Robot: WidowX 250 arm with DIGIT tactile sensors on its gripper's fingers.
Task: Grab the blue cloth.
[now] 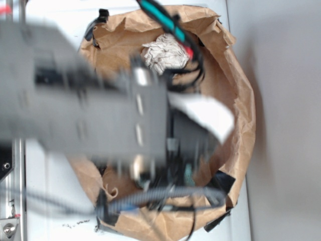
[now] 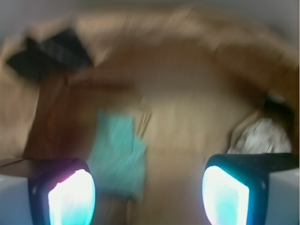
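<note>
Glowing jaws parted, blurred, seemingly fuzzy blue cloth (image 2: 117,154), crinkled paper bag (image 2: 187,93)

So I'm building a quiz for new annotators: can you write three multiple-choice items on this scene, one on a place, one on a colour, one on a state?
1. In the wrist view, where does the small teal terry cloth lie?
A. nearer the left fingertip
B. nearer the right fingertip
C. outside the bag

2. What colour is the crumpled rag?
A. red
B. off-white
C. black

3. How do the jaws of the gripper stand?
A. shut on the cloth
B. shut on nothing
C. open, apart

Answers:
1 A: the cloth lies on the brown paper bag next to the left fingertip.
2 B: the rag looks pale greyish white in both views.
3 C: a wide gap shows between the fingertips, with nothing in it.
</note>
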